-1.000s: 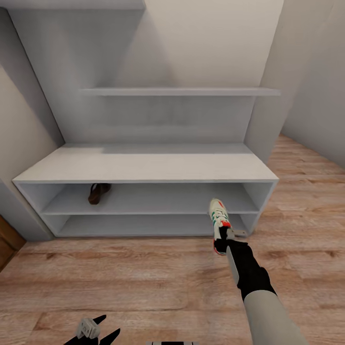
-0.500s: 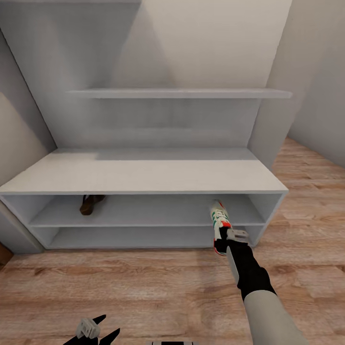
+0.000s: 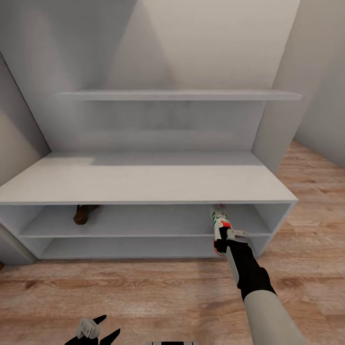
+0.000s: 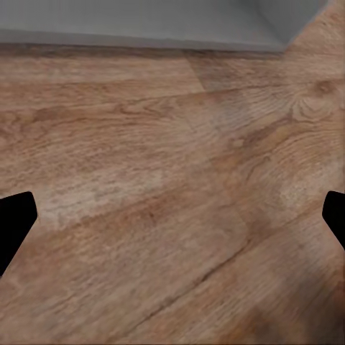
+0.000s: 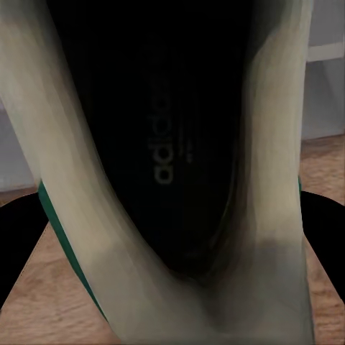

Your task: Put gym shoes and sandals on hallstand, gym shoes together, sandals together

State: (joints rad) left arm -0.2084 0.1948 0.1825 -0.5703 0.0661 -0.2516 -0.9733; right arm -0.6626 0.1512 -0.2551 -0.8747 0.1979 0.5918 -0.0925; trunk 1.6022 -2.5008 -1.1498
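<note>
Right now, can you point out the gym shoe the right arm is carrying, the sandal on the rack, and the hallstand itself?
gym shoe (image 3: pixel 220 223): head view, on its laced upper.
sandal (image 3: pixel 82 214): head view, on its dark brown strap, upper open shelf.
hallstand (image 3: pixel 143 179): head view, on its bare bench top.

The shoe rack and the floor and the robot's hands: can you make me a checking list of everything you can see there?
Surface: wood floor, bare in front of the rack.
Rack: pale grey rack with two open shelves low down and a wall shelf above.
Gym shoe: one gym shoe held by its heel, toe pointing at the right end of the upper open shelf.
Sandal: a dark sandal on the upper open shelf, left part; one or two, cannot tell.
Clutter: nothing seen.
Right gripper: shut on the gym shoe.
Left gripper: open, empty, over the floor.
Cables: nothing seen.
Surroundings: plain pale walls.
</note>
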